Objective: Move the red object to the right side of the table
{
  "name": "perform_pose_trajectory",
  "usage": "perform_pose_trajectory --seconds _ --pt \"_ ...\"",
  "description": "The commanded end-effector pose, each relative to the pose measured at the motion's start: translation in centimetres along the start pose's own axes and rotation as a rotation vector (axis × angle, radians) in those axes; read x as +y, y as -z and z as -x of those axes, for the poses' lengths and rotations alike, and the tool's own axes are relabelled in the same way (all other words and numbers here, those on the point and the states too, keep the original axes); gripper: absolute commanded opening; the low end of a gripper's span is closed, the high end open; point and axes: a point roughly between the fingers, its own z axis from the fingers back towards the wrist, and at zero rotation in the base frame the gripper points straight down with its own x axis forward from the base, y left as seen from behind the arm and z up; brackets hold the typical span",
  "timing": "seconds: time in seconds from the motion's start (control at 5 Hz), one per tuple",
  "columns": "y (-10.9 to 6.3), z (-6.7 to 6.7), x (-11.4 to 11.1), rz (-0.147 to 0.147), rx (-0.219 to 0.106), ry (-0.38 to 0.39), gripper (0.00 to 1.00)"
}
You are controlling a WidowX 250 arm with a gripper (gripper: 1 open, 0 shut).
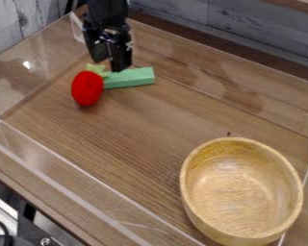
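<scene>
On the table (143,125), a brown wood-grain surface closed in by clear acrylic walls, everything stands where the task has not yet touched it. At the near right corner sits the wooden bowl (242,189), round, pale and empty, well apart from the other things, so it takes much of the side where the red object must go. At the far left the robot arm reaches down from above, and its gripper (109,62) hangs with the fingers apart and nothing between them; it points steeply downward, which to my eye suits a grasp from the top. Just beside and below the fingertips lies the green block (130,78), flat on the wood. The red object (86,88), a small rounded strawberty-like toy, rests on the left part of the table, and its top end touches or almost touches the end of the block; I cannot tell which. The gripper is above and behind it, not around it. I judge that the grasp is not yet made.
</scene>
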Motion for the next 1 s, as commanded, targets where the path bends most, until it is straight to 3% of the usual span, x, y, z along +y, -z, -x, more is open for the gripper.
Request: perform_pose_trajectory --seconds 0.0,0.8 --pt "-1.2 -0.4 1.9 -0.047 -0.035 0.014 1.00" --pt "2.6 2.1 3.6 -0.065 0.038 -0.010 1.00"
